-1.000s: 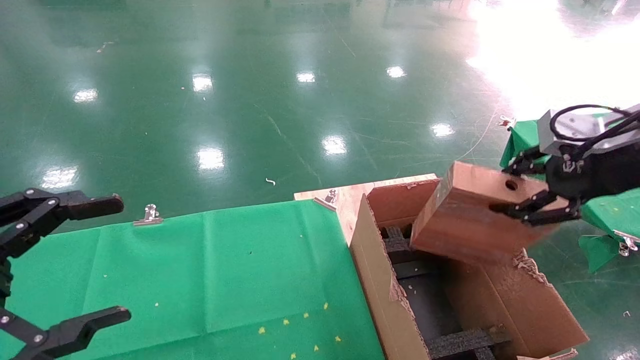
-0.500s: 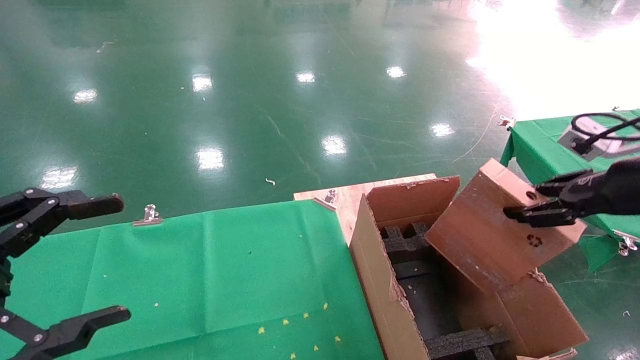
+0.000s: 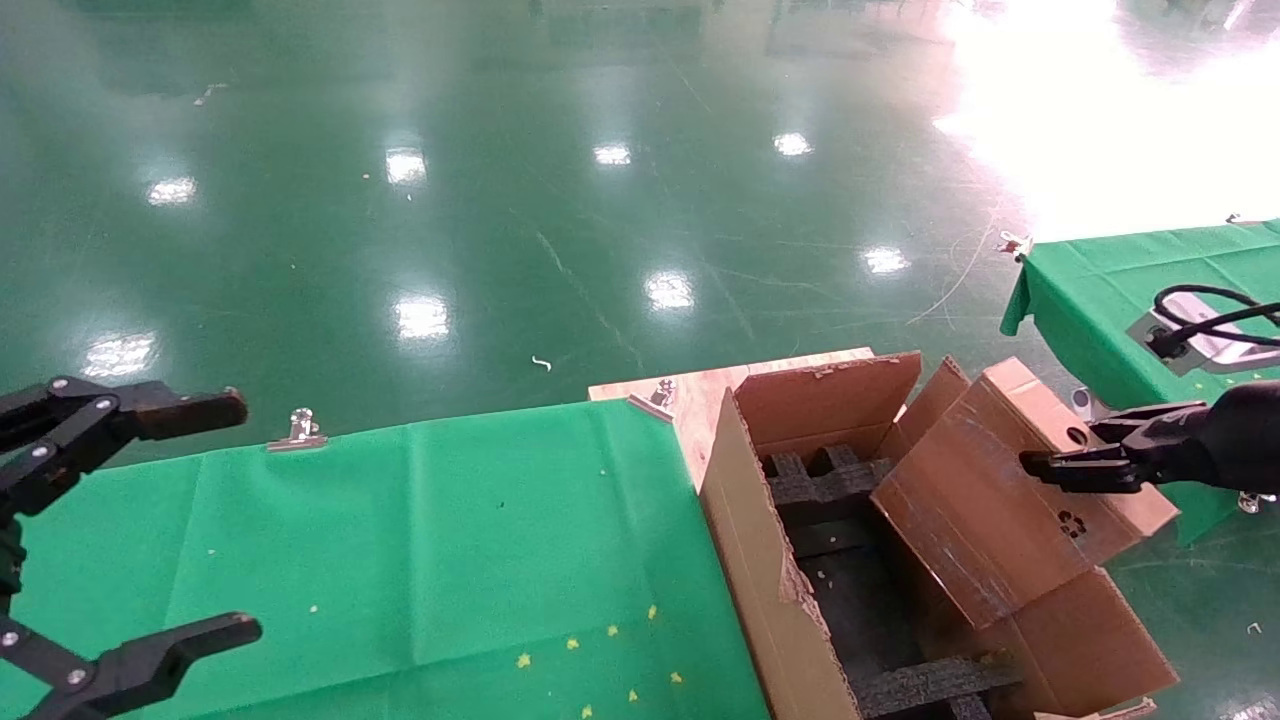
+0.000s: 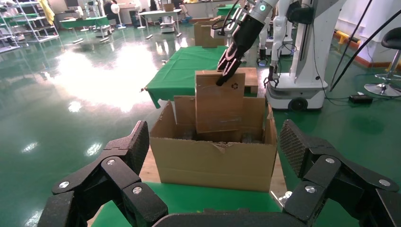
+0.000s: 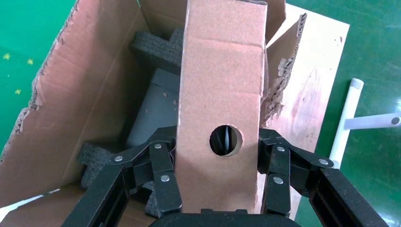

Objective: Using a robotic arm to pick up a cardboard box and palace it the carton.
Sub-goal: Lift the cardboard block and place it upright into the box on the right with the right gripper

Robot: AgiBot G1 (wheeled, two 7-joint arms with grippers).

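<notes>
Pickup is done: the right tool (image 3: 1062, 462) is clamped on the box (image 3: 1010, 500), tilted partway into the carton (image 3: 760, 560); lowering and release remain. The left tool (image 3: 150, 520) hangs apart at 8 o'clock.

Overhead lamps threw round white spots across the glossy green floor (image 3: 500, 200), and a washed-out glare burned beyond the right gripper (image 3: 1075, 455). Near that gripper the carton (image 3: 770, 600) held dark shadow inside; everything looked sharp.

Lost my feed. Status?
Right gripper shut on box, tilted, lower end inside carton. Left gripper open, parked over green cloth. Nothing blocking.
</notes>
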